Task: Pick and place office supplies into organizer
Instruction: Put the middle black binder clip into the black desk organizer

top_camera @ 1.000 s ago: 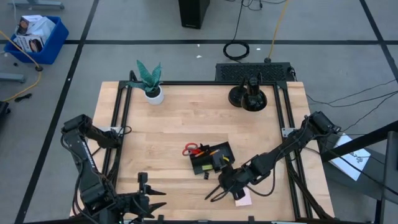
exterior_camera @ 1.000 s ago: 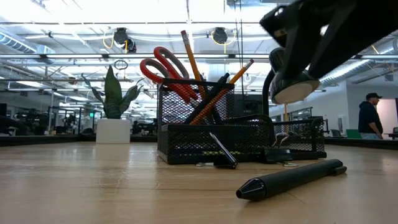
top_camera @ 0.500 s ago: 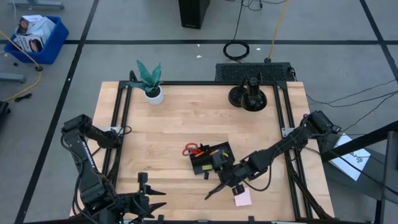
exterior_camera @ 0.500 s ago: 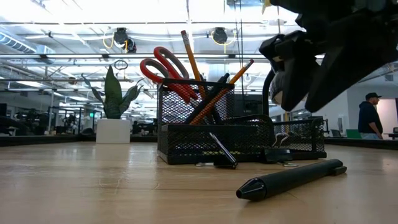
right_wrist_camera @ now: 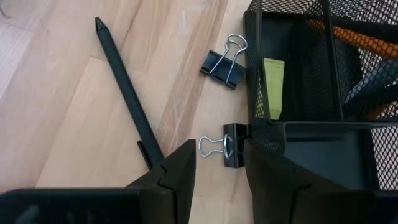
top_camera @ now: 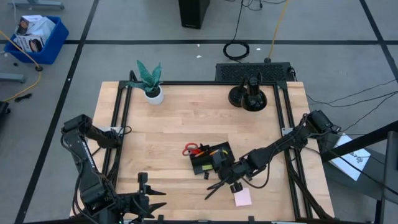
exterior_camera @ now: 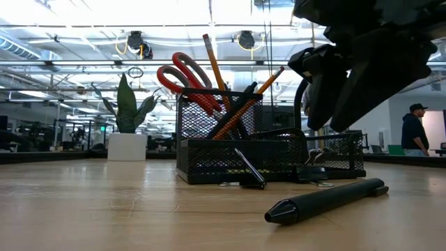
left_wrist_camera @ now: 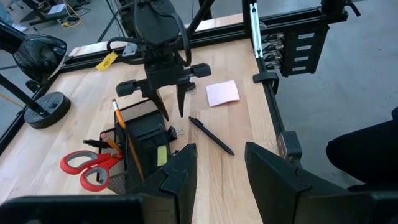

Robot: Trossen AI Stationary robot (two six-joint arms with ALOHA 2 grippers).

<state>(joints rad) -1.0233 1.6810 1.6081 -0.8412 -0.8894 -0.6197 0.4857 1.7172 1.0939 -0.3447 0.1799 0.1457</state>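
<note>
The black mesh organizer stands mid-table with the red-handled scissors, orange pencils and a yellow-green piece in its compartments. A black pen lies on the table beside it. Two black clips and the pink sticky-note pad lie there too. My right gripper hovers open above the clip next to the organizer's near corner, fingers pointing down. My left gripper waits open at the table's near left corner.
A green plant in a white pot stands near the far left corner, and a round black stand near the far right. Bare wood lies left of the organizer. A person stands in the room behind.
My right gripper has moved a little from above the pink pad toward the organizer and the far edge. It has tipped so that its fingers now point down. The pad shows more fully. The pen and clips have stayed put.
</note>
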